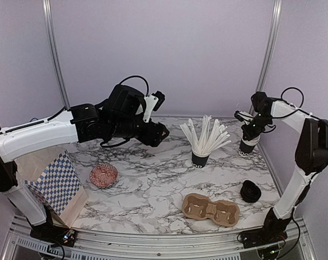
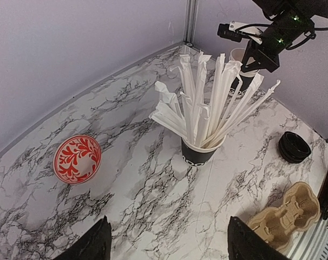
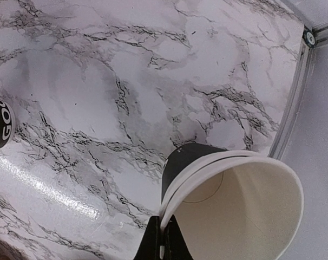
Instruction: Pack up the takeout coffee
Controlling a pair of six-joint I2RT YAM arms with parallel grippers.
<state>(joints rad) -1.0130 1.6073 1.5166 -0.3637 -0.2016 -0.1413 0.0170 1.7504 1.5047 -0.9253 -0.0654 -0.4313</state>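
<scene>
The right pincer (image 3: 163,238) is pressed together on the rim of the stack of black paper cups (image 3: 240,211) at the surface's (image 1: 153,189) far right corner. Two nested rims show, but how many cups lie beneath cannot be told. The left pincer (image 2: 168,222) hangs spread and holds nothing, its fingers cut off by the frame's edge. The black lids (image 1: 251,191) sit stacked near the carrier tray (image 1: 210,208). White lettering on the straw cup (image 2: 199,154) is cropped and reads roughly "GO". The cup stack's own print is too small to read.
</scene>
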